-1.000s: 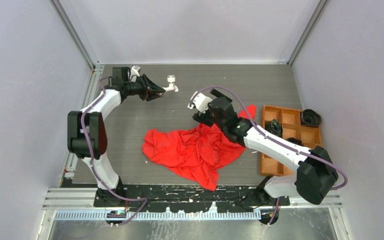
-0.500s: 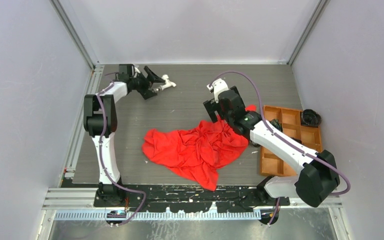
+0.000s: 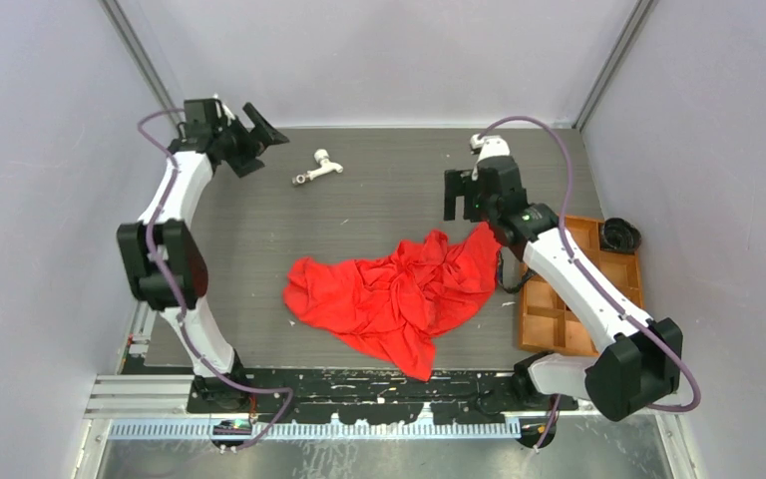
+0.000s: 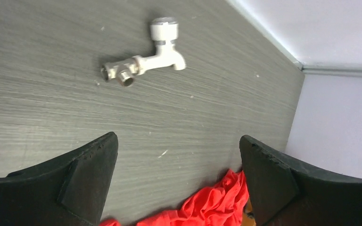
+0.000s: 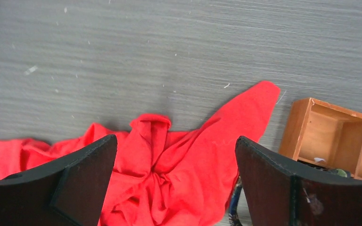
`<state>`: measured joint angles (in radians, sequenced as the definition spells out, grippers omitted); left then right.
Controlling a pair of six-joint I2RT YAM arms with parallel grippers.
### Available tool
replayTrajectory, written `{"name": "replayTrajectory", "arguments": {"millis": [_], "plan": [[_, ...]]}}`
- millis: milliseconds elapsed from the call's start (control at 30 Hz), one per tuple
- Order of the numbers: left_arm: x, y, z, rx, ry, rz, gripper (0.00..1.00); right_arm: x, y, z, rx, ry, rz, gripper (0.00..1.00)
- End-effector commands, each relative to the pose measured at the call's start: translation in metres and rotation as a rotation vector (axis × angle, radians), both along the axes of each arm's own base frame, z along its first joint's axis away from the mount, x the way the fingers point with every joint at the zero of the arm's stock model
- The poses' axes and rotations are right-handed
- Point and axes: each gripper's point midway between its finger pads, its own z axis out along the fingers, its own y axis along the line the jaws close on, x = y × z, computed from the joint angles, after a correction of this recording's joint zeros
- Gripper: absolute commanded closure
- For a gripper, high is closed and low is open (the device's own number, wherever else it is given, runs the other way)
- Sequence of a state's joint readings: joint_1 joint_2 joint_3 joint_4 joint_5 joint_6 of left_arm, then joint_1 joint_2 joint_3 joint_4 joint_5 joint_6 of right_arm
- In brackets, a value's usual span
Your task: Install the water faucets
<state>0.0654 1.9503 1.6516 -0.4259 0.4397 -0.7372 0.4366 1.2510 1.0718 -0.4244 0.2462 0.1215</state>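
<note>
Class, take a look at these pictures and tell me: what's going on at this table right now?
Nothing is being held at this moment. The white faucet lies on its side on the grey table, toward the far edge, with nothing touching it. The left gripper hovers open and empty, its camera facing the faucet. The right gripper is open and empty too, near the crumpled red cloth and the orange tray.

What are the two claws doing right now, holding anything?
Left gripper: open, empty; the faucet lies loose ahead of it.
Right gripper: open, empty.
</note>
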Motion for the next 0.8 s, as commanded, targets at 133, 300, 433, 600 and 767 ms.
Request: {"name": "replayTrajectory", "arguments": {"millis": [133, 300, 433, 600, 767], "plan": [[-0.102, -0.020, 0.067, 0.234, -0.127, -0.194, 0.01, 0.029, -0.022, 0.036, 0.250, -0.019, -0.303, 0.00], [-0.169, -0.020, 0.068, 0.265, -0.108, -0.217, 0.01, 0.023, -0.094, 0.047, 0.138, -0.148, -0.731, 0.00], [-0.207, 0.006, 0.063, 0.397, -0.101, -0.145, 0.01, 0.016, -0.107, 0.054, 0.116, -0.201, -0.780, 0.00], [-0.224, 0.026, 0.074, 0.468, -0.239, -0.011, 0.01, 0.012, -0.111, 0.055, 0.151, -0.228, -0.821, 0.00], [-0.229, 0.025, 0.088, 0.428, -0.354, 0.054, 0.01, 0.006, -0.117, 0.051, 0.191, -0.215, -0.930, 0.00]]}}
